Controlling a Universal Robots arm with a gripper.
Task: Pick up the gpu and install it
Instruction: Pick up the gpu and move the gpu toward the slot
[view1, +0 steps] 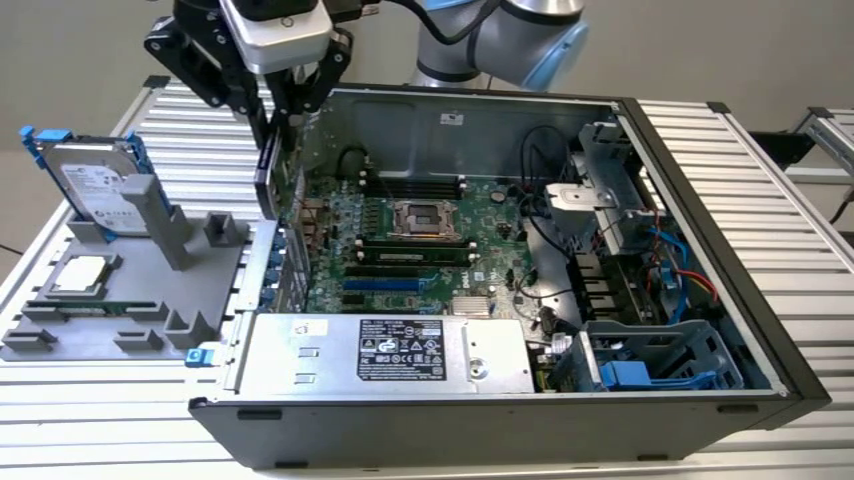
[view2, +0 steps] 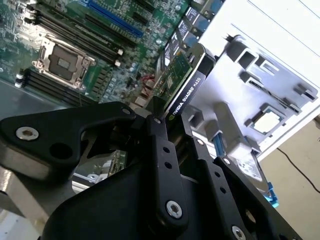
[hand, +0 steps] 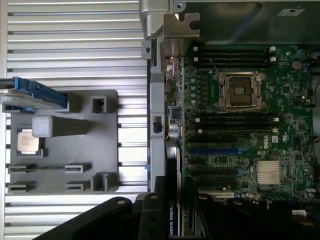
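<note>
My gripper (view1: 278, 112) is shut on the gpu (view1: 268, 170), a dark card that hangs on edge over the open computer case's wall on the exterior view's left. In the second wrist view the gpu (view2: 186, 85) shows its black shroud edge and green board, clamped between the black fingers (view2: 161, 145). In the first wrist view the gpu (hand: 172, 220) sits in the gripper (hand: 172, 202), above the case wall and beside the motherboard (hand: 240, 125) with its blue slots (hand: 215, 150). The motherboard (view1: 414, 240) lies flat inside the case.
A grey fixture tray (view1: 120, 300) on the exterior view's left holds a hard drive in a blue caddy (view1: 94, 180), a processor chip (view1: 83, 272) and a memory stick (view1: 100, 310). The power supply (view1: 387, 352) and drive cage (view1: 654, 360) fill the case's near side.
</note>
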